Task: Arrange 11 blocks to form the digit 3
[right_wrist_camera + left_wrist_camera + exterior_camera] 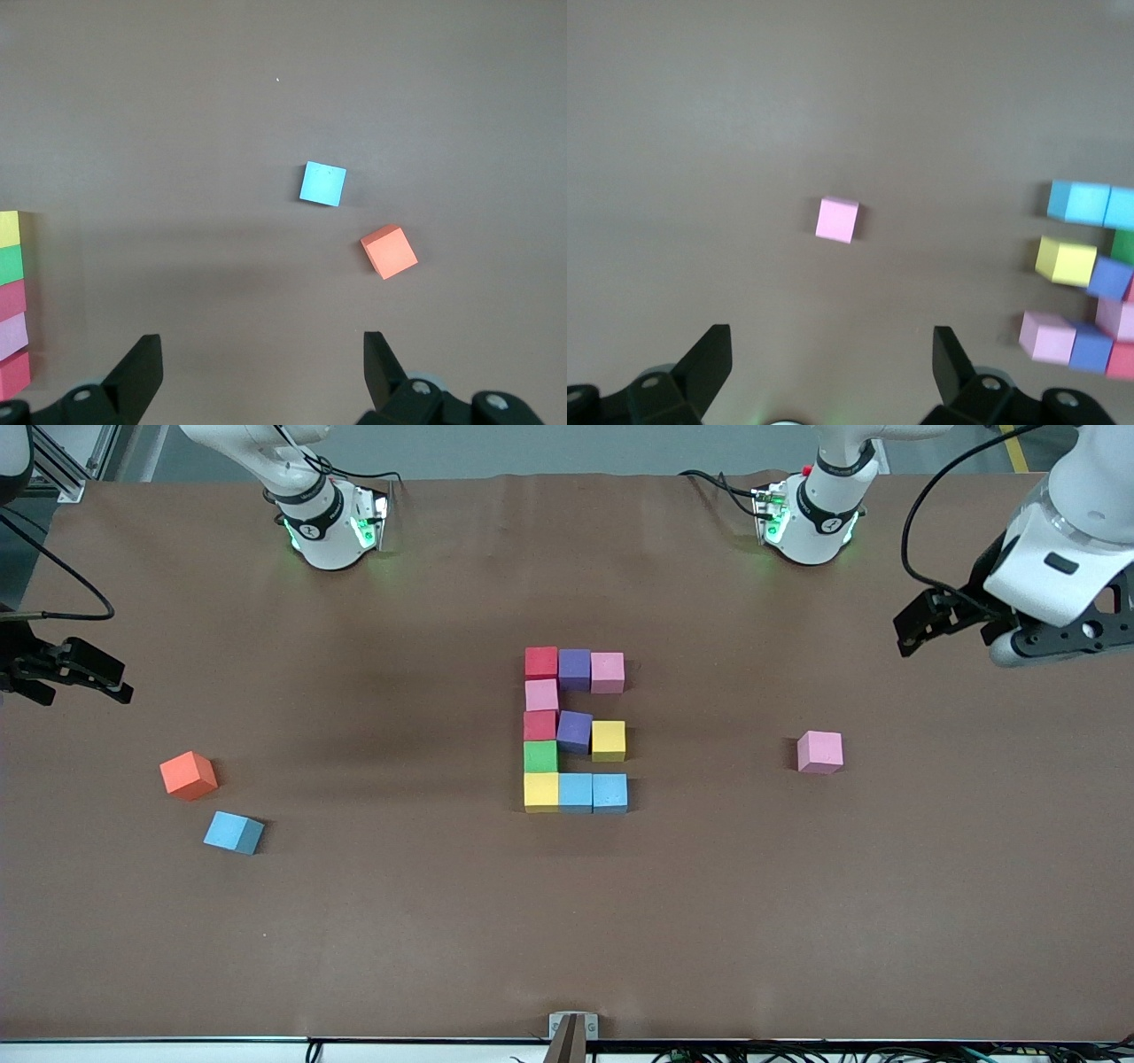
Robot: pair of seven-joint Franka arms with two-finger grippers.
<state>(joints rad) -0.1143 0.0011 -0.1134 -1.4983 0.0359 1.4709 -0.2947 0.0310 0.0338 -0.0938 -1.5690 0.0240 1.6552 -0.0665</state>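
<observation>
- Judging the figure mid-worktop: eleven blocks stand in three rows joined by a spine at the right arm's end, so from the front camera it reads as an E, and as a 3 from the robots' own edge. The layout looks complete; the step in hand seems to be a check and a retreat.
- Farthest row: red block, purple block, pink block, touching. The middle row's purple cube sits slightly skewed against its yellow neighbour; any tidying wants a light side nudge, not a lift, or the touching cubes will shift.
- Nearest row: yellow, then two light blue, flush.
- Three loose cubes lie well apart from the figure: a spare pink cube toward the left arm's end, an orange cube and a blue cube toward the right arm's end. Best left alone.
- Left gripper hangs raised over the worktop's edge at its own end, wrist tipped down, looking at the spare pink cube; fingers spread wide, released, nothing between them.
- Right gripper hovers at the other edge, over bare worktop; fingers likewise released and empty.
</observation>
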